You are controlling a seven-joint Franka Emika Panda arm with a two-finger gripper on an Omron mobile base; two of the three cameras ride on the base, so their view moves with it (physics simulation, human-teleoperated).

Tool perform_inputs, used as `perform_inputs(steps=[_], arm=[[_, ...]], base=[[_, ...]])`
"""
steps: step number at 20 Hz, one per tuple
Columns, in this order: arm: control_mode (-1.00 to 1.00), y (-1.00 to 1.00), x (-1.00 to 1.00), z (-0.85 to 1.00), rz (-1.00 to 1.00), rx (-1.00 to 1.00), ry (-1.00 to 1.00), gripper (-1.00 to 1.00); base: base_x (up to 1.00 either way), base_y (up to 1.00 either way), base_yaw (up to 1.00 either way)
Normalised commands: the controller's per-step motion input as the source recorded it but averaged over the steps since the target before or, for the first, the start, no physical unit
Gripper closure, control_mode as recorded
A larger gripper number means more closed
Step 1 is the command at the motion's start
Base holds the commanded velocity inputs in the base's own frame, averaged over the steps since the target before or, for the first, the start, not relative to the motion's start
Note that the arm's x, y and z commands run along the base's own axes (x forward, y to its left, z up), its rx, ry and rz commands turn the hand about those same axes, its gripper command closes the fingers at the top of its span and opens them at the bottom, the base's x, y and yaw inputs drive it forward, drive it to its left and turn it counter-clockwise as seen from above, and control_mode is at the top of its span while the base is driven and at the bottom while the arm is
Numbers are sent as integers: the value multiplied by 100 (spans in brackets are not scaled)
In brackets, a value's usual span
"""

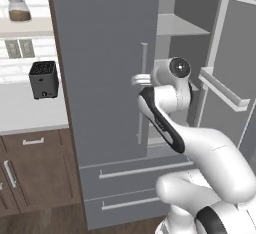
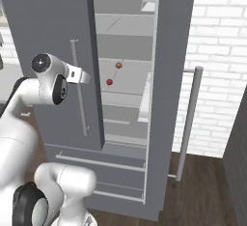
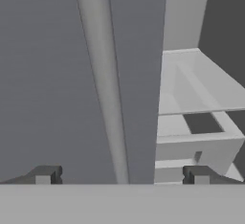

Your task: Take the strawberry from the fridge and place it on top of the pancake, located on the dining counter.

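Left base view: the tall matte grey two-door fridge stands with its right door swung out and its left door shut. The white arm reaches up to the long vertical bar handle of the shut door, its wrist just beside the open gap. To the left, a small black toaster sits on the white desk, and a glass jar stands on a shelf above it.

Right base view: inside the open compartment, the tiny red strawberry lies on a pale shelf, near a small brownish round ball that sits further back. The berry is well apart from the arm's wrist, which sits in front of the shut door.

Hand view: the tool has its two dark tips spread wide, holding nothing, with the bar handle rising between them and the pale shelves to one side.

The berry is probably very light, soft and easily bruised, and round enough to roll away. A gentle pinch across its widest middle, with the tips lowered on either side of it, seems safest.
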Motion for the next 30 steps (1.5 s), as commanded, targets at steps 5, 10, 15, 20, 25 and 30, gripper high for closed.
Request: perform_inputs(steps=[5,10,15,20,25,30], arm=[[-100,8,40,-12,0,0,0,-100],[-100,8,39,-10,0,0,0,-100],[-100,2,40,-6,0,0,0,-100],[-100,0,43,-11,0,0,0,-100],[-100,9,43,-15,0,0,0,100],[-100,11,49,-18,0,0,0,100]], base=[[0,0,0],[0,0,0],[0,0,0],[0,0,0],[0,0,0],[0,0,0]])
